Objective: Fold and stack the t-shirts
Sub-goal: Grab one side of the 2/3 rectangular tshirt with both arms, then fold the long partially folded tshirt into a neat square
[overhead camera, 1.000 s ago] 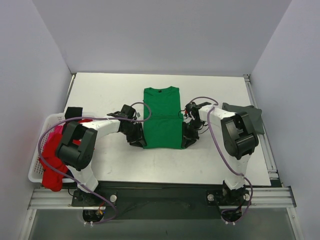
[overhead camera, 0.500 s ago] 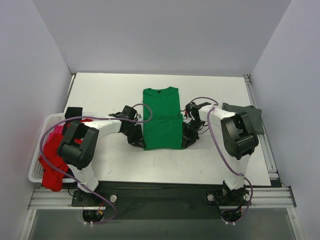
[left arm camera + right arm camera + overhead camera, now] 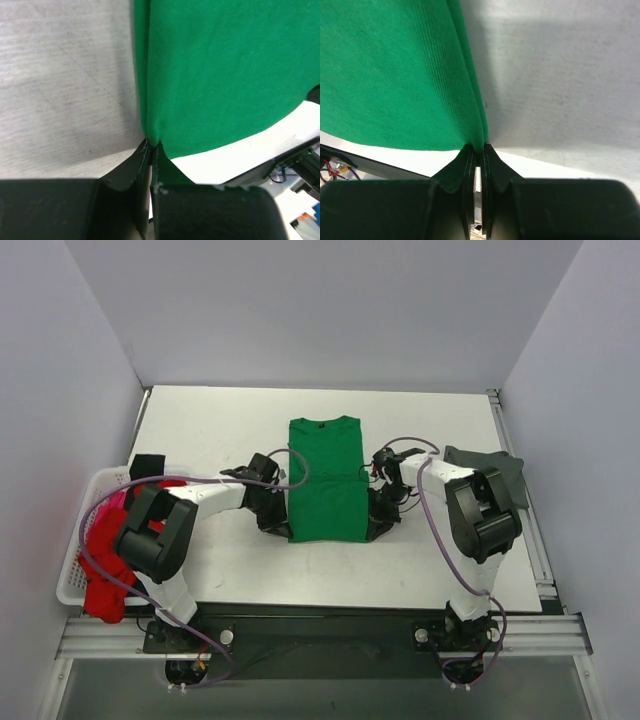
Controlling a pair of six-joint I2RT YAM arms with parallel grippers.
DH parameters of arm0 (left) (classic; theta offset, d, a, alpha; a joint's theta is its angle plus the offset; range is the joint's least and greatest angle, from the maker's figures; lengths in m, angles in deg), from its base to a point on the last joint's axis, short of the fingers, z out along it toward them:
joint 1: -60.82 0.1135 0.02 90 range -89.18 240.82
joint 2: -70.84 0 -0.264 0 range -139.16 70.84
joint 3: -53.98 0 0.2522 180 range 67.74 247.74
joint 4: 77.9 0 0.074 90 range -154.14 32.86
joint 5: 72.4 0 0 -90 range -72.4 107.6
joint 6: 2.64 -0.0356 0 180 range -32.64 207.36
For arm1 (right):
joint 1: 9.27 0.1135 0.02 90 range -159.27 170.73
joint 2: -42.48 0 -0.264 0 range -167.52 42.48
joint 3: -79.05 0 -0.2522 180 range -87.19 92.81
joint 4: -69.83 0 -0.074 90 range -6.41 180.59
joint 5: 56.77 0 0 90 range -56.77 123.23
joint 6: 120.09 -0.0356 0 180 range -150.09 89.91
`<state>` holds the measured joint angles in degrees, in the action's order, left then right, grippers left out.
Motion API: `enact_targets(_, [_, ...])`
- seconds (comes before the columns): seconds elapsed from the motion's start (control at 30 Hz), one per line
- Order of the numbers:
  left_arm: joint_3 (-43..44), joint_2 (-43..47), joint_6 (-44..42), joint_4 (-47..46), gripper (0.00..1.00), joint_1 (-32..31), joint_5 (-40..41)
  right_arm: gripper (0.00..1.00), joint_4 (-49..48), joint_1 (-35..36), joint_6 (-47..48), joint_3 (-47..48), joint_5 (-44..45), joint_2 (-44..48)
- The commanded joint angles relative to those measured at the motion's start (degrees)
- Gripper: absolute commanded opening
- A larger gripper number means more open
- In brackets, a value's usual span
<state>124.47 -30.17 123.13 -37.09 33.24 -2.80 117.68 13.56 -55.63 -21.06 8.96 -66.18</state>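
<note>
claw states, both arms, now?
Left claw: closed, pinching the green tee at its near-left corner.
Right claw: closed, pinching the same tee at its near-right corner.

White table [image 3: 210, 430], plain pale walls [image 3: 320, 310]

- The overhead view is bright, lit evenly from above, and sharp across the white table [image 3: 200, 430].
- Shadows on it are faint and soft-edged.
- In the wrist views the green t-shirt [image 3: 225, 75] shows a crisp weave, while the left gripper [image 3: 151, 146] and right gripper [image 3: 480, 148] are dark and slightly soft.
- In the right wrist view a broad shadow greys the table beside the cloth.
</note>
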Motion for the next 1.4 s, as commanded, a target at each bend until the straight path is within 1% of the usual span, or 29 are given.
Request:
enact_targets(0.0, [-2.41, 1.34, -1.4, 4.24, 0.0, -0.55, 8.97, 0.0, 3.62, -0.59, 0.14, -1.26, 4.49, 2.75])
enact_targets(0.33, [-1.89, 3.62, -1.14, 5.73, 0.0, -2.48, 11.52, 0.0, 4.85, -0.77, 0.4, -0.91, 5.64, 4.33])
enact_targets(0.7, [-1.27, 9.16, -0.09, 8.9, 0.0, -3.63, 10.56, 0.0, 7.31, 0.46, -0.65, -2.23, 4.23, 8.81])
enact_targets(0.93, [-1.45, 15.75, 0.53, 13.2, 0.0, -4.24, 9.24, 0.0, 10.65, 2.66, -2.75, -3.99, 3.88, 15.67])
enact_targets(1.17, [-2.67, 25.06, 1.67, 21.45, 0.0, -4.86, 7.93, 0.0, 16.18, 6.26, -5.21, -5.74, 4.85, 22.34])
enact_targets(1.37, [-3.47, 33.85, 3.08, 28.75, 0.0, -6.17, 6.34, 0.0, 22.59, 8.89, -8.03, -6.27, 4.58, 30.6])
